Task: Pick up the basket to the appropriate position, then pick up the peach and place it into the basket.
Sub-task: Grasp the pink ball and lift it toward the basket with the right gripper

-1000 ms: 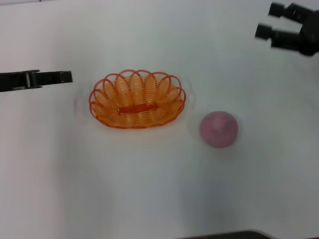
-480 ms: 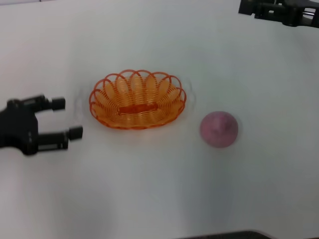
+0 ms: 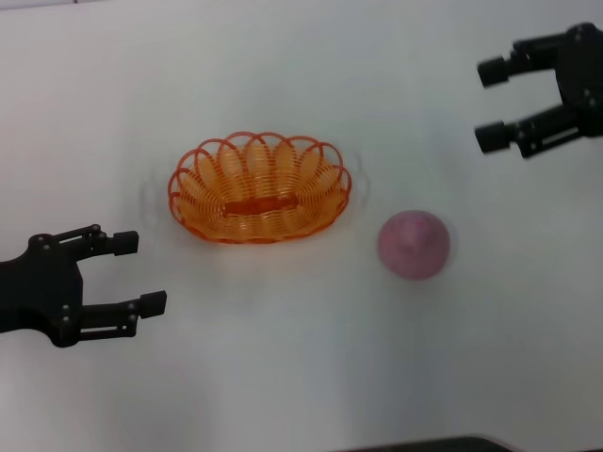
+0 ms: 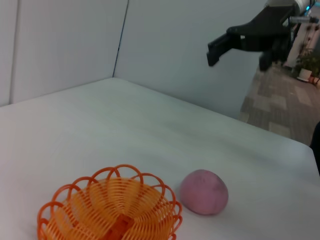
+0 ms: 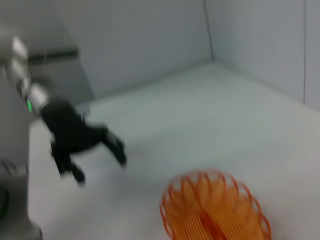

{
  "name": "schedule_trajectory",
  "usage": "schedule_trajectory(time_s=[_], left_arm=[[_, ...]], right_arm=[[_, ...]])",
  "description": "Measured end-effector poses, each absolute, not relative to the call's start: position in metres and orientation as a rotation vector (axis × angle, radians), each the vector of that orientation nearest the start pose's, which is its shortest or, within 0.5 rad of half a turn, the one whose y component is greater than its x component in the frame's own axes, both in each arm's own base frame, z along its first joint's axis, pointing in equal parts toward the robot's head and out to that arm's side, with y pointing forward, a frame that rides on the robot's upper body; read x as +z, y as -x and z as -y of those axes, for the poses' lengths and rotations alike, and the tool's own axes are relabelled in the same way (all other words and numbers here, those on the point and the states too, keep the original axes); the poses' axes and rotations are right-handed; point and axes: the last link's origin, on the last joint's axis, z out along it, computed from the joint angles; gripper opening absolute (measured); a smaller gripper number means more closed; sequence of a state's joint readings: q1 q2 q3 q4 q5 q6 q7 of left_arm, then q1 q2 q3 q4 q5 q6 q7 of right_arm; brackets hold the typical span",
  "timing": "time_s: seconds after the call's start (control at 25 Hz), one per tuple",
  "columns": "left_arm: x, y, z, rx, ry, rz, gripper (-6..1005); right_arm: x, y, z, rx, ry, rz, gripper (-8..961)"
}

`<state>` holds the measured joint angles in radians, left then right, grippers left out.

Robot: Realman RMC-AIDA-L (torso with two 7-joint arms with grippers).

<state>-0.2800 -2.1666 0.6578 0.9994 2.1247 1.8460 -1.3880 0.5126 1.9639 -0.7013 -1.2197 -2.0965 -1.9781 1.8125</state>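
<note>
The oval orange wire basket (image 3: 259, 188) stands empty on the white table, left of centre; it also shows in the left wrist view (image 4: 111, 210) and the right wrist view (image 5: 215, 210). The pink-purple peach (image 3: 414, 244) lies on the table to its right, apart from it, and shows in the left wrist view (image 4: 203, 192). My left gripper (image 3: 138, 273) is open and empty, to the front left of the basket. My right gripper (image 3: 490, 104) is open and empty, at the far right, behind the peach.
The white table (image 3: 301, 377) runs across the whole head view. A dark edge shows at the table's front (image 3: 443, 444). Grey walls stand behind the table in the wrist views (image 4: 165, 45).
My left gripper has moved toward the table's front and a little right, its fingers spread wider. My right gripper has moved a little toward the table's front at the far right, open.
</note>
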Motion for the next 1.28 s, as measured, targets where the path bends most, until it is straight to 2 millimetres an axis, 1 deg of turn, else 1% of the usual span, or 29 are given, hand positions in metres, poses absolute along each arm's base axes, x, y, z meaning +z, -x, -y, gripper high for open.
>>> schedule_trajectory(time_s=[0.12,0.24,0.44,0.52,0.56,0.72,1.0,1.12,1.28], left_arm=[[0.021,0.289,-0.247,-0.622,2.821,0.624,859],[0.021,0.289,-0.247,-0.642,2.811,0.637,860],[0.021,0.286,-0.249,-0.658,2.815,0.649,860],[0.02,0.285,-0.25,-0.662,2.814,0.649,860],[0.02,0.285,-0.25,-0.665,2.814,0.651,860],[0.02,0.283,-0.252,-0.688,2.807,0.658,860],[0.017,0.283,-0.253,-0.71,2.806,0.674,859],[0.016,0.283,-0.253,-0.711,2.805,0.675,858],[0.016,0.283,-0.253,-0.711,2.804,0.675,854]], right_arm=[[0.114,-0.224,-0.316,0.151,2.923,-0.585,945],[0.102,-0.227,-0.319,-0.011,2.949,-0.641,945],[0.071,-0.233,-0.322,-0.136,2.976,-0.647,944],[0.054,-0.237,-0.323,-0.22,2.969,-0.627,944],[0.054,-0.237,-0.323,-0.22,2.969,-0.627,944],[0.036,-0.242,-0.326,-0.269,2.98,-0.635,944],[0.012,-0.248,-0.334,-0.261,2.982,-0.671,944],[0.001,-0.248,-0.336,-0.281,3.013,-0.69,940],[-0.005,-0.247,-0.337,-0.291,3.037,-0.668,924]])
